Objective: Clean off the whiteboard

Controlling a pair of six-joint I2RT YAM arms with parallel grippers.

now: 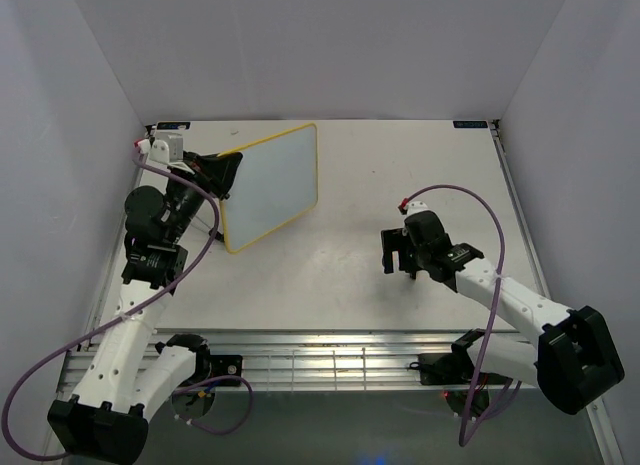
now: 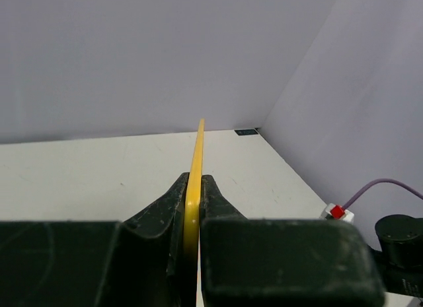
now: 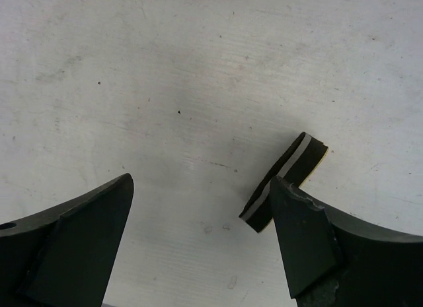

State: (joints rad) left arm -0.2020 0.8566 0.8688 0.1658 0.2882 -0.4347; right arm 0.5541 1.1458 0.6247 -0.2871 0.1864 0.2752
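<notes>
The whiteboard [image 1: 272, 185] with its thin yellow frame stands tilted up at the back left of the table, and its visible face shows no writing. My left gripper [image 1: 228, 170] is shut on its left edge. In the left wrist view the yellow frame [image 2: 197, 148] runs edge-on between the closed fingers of that gripper [image 2: 192, 188]. My right gripper [image 1: 400, 255] is open, low over the table at centre right. In the right wrist view the small black eraser block [image 3: 284, 178] with a pale stripe lies on the table beside the right finger of that gripper [image 3: 201, 185], partly hidden by it.
White enclosure walls close in the table [image 1: 400, 175] on the left, back and right. A metal rail [image 1: 330, 360] runs along the near edge between the arm bases. A small dark label [image 1: 468, 125] sits at the back right corner. The right arm's wrist [image 2: 396, 234] shows in the left wrist view.
</notes>
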